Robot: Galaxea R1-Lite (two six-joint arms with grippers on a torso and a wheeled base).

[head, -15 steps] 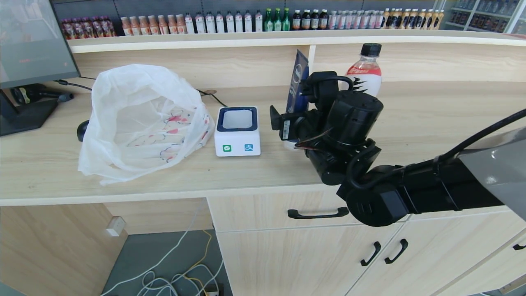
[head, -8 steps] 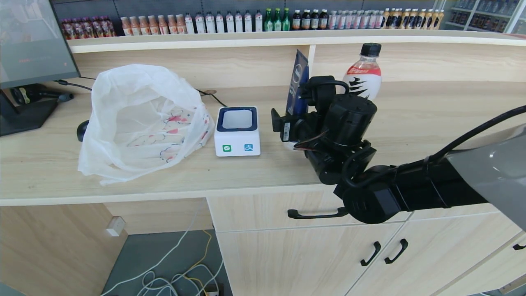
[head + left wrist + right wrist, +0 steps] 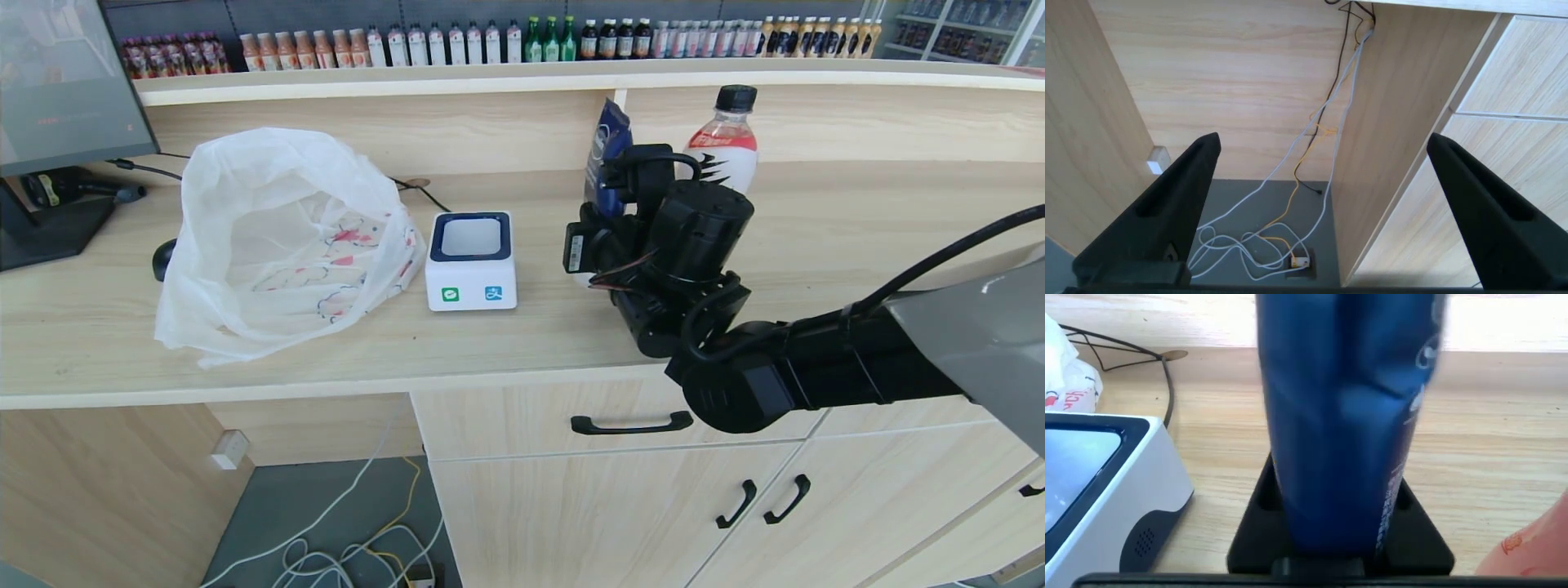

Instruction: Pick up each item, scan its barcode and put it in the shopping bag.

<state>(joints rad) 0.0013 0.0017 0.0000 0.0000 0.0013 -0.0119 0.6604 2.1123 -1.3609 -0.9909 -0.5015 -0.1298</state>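
The right gripper (image 3: pixel 606 214) has its flat black jaws clamped on a glossy dark-blue pouch (image 3: pixel 608 140), a soft foil-like packet with crimped edges and pale print. The pouch is held upright over the bench (image 3: pixel 98 327), a pale wood-grain top, just to the right of the scanner (image 3: pixel 472 261) and beside the bottle (image 3: pixel 727 139). In the right wrist view the pouch (image 3: pixel 1347 433) rises smooth and slightly creased from between the jaws of the gripper (image 3: pixel 1339 510); whether its base touches the wood cannot be told. The scanner is a white rounded cube with a dark-rimmed glass window on top. The bottle is clear ribbed plastic with a black screw cap and a red-and-white label. The shopping bag (image 3: pixel 277 237), thin crinkled translucent white film with red and blue print, slumps open-mouthed to the scanner's left. The left gripper (image 3: pixel 1323 204) hangs below the bench edge by the cabinet side, its tapered black jaws wide apart, above loose cables (image 3: pixel 1261 245) on the floor.
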